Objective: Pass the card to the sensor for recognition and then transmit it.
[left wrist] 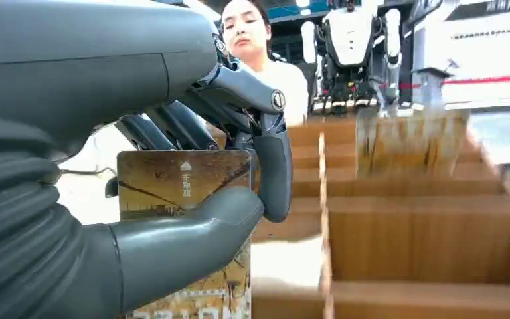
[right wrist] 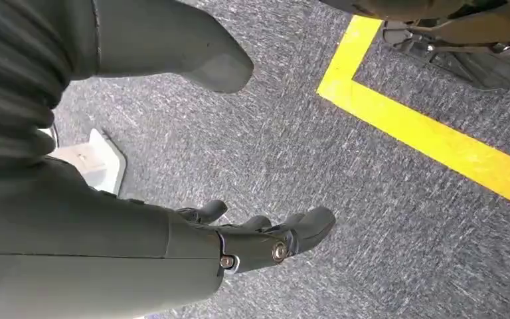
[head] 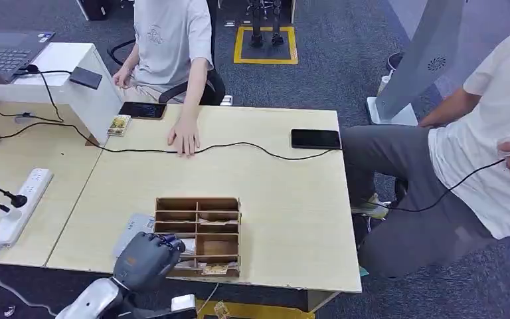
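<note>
My left hand (head: 147, 256) is at the near left corner of the wooden compartment box (head: 198, 207). It pinches a brown and gold card (left wrist: 184, 183) upright between the thumb and the dark fingers (left wrist: 271, 166), beside the box's dividers (left wrist: 425, 219). A flat grey pad (head: 131, 229) lies on the table just left of the box, partly hidden by that hand. A few cards lie in the box's front compartments (head: 214, 268). My right hand (right wrist: 259, 232) hangs over the grey carpet with its fingers apart and nothing in it.
A person sits across the table with a hand (head: 184, 139) resting on a black cable. Two dark phones (head: 315, 139) (head: 143, 109), a card pack (head: 118, 125) and a power strip (head: 20, 206) lie on the table. Another person (head: 485, 153) sits at the right.
</note>
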Robot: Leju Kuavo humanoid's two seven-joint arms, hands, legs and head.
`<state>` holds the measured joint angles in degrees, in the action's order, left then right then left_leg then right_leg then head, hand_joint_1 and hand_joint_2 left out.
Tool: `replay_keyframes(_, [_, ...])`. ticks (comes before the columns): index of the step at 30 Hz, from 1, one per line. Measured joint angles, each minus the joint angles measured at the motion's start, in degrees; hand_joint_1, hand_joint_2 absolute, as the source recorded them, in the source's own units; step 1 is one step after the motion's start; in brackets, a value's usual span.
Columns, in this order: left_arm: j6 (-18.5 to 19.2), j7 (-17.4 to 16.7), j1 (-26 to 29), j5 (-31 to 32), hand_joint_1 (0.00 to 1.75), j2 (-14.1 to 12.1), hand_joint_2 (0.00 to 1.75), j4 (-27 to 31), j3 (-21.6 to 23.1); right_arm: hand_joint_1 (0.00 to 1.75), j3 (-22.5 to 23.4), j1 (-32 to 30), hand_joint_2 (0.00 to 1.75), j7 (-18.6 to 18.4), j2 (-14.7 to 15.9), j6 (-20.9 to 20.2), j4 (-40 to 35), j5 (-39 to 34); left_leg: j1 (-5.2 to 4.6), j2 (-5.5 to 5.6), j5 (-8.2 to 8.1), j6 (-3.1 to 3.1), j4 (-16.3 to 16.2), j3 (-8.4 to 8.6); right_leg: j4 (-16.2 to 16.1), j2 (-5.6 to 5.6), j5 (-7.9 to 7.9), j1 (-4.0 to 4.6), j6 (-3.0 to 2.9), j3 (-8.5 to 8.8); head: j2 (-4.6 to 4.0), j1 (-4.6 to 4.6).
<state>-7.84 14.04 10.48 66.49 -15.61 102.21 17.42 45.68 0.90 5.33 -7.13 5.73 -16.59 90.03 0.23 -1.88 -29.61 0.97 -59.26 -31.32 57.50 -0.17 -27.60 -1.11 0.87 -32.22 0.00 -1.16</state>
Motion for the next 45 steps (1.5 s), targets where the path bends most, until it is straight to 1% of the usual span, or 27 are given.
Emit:
replay_keyframes(4, [1.86,1.33,-2.01,-1.81,1.75,-0.11,1.75,2.88,-2.16,0.00,-0.11,0.02,1.75,0.37,0.00,0.17,-0.09,0.00,0.00,0.00,0.02,0.02,0.00,0.01,0.00,0.00,0.02,0.00,0.00,0.00,0.00,0.00])
replay_keyframes(7, [2.99,2.33,-4.57,-3.62,1.75,-0.53,1.75,4.56,-4.08,0.00,-0.11,0.07,1.75,0.37,0.02,0.31,-0.22,0.00,0.00,0.01,0.06,0.04,0.00,0.01,0.00,-0.02,0.05,0.00,-0.03,0.00,0.00,0.00])
replay_keyframes(11, [3.84,2.62,-7.26,-4.80,1.75,-1.00,1.75,6.14,-5.70,0.00,-0.11,0.11,1.75,0.33,0.00,0.28,-0.33,0.00,0.00,0.00,0.07,0.02,0.00,0.00,0.01,-0.02,0.06,0.00,-0.03,0.01,0.00,0.00])
replay_keyframes(19, [3.82,2.86,-7.88,-4.94,1.75,-1.40,1.75,7.69,-6.93,0.00,-0.11,0.14,1.75,0.26,-0.09,0.24,-0.31,0.00,0.00,0.01,0.07,0.02,0.00,-0.02,0.01,-0.02,0.05,0.00,-0.02,0.00,0.00,0.00])
replay_keyframes(22, [3.47,1.42,-8.37,-3.35,1.75,-1.18,1.75,7.69,-7.47,0.00,-0.20,0.13,1.75,-0.18,-0.17,0.15,-0.33,0.00,0.00,0.00,0.07,0.02,-0.01,-0.01,0.00,-0.02,0.05,0.00,-0.02,-0.03,0.00,-0.02])
replay_keyframes(25, [3.45,-1.04,-10.62,-0.34,1.75,-0.39,1.75,7.51,-7.76,0.00,-0.50,0.22,1.75,-0.53,-0.24,0.11,-0.33,0.00,-0.01,0.05,0.08,0.02,-0.01,-0.01,0.00,-0.05,0.07,0.00,-0.01,-0.01,0.00,0.00])
replay_keyframes(28, [3.27,-4.80,-14.01,4.87,1.75,1.29,1.75,5.44,-8.45,0.00,-1.09,0.46,1.75,-0.57,-0.35,0.11,-0.33,0.00,-0.01,0.05,0.12,0.03,-0.02,-0.01,0.00,-0.04,0.11,0.00,-0.01,-0.01,0.00,0.00])
replay_keyframes(31, [3.30,-6.72,-17.15,7.33,1.75,2.69,1.75,2.99,-9.42,0.00,-1.64,0.65,1.75,-0.24,-0.46,0.11,-0.33,0.00,-0.01,0.04,0.14,0.05,-0.03,0.00,0.00,-0.04,0.14,0.00,0.01,-0.01,0.00,0.00])
replay_keyframes(34, [3.78,-9.32,-20.67,10.39,1.75,4.89,1.75,-0.36,-10.86,0.00,-2.47,0.84,1.75,-0.11,-0.57,-0.04,-0.31,0.00,0.00,0.06,0.14,0.05,-0.04,-0.01,0.01,-0.04,0.15,0.00,0.00,-0.01,0.00,0.00])
replay_keyframes(38, [3.87,-10.87,-24.96,13.97,1.75,6.84,1.75,-4.63,-12.76,0.00,-3.47,1.10,1.75,-0.74,-0.92,-0.15,-0.28,0.02,-0.01,0.03,0.14,0.05,-0.04,-0.01,0.01,-0.01,0.15,0.00,0.00,-0.02,0.00,-0.02])
replay_keyframes(41, [4.04,-11.08,-26.97,14.25,1.75,7.93,1.75,-6.91,-13.79,0.00,-4.02,1.18,1.75,-1.03,-1.09,-0.63,-0.28,0.02,-0.01,0.04,0.14,0.05,-0.04,-0.03,0.01,-0.02,0.15,0.00,0.00,-0.01,0.00,0.00])
replay_keyframes(45, [4.28,-10.96,-27.95,14.17,1.75,8.90,1.75,-8.79,-15.04,0.00,-4.37,1.15,1.75,-1.09,-1.22,-1.05,-0.28,0.02,-0.01,0.03,0.13,0.06,-0.04,-0.03,0.00,-0.01,0.14,0.00,0.01,-0.02,0.00,0.00])
